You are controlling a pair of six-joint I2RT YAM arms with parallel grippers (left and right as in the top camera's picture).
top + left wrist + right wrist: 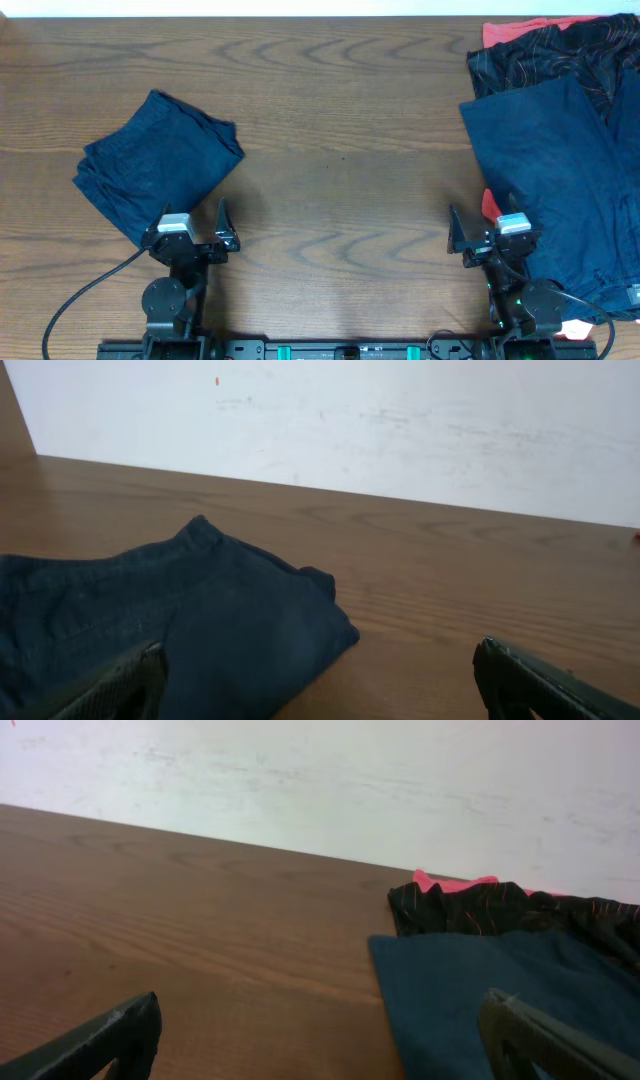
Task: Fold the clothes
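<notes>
A folded dark navy garment [155,165] lies at the left of the table; it also shows in the left wrist view [170,630]. At the right, unfolded navy shorts [560,180] lie spread flat, over a black red-lined piece [560,55] and a coral-red one [515,32]. The right wrist view shows the navy shorts [480,1000], the black piece [500,910] and the coral-red edge [450,883]. My left gripper [190,232] is open and empty at the folded garment's near edge. My right gripper [485,235] is open and empty at the shorts' left edge.
The wooden table [340,150] runs between the two piles. A white wall [400,420] stands behind the far edge. A small coral-red scrap [490,203] shows beside the right gripper. Arm bases and cables sit at the front edge.
</notes>
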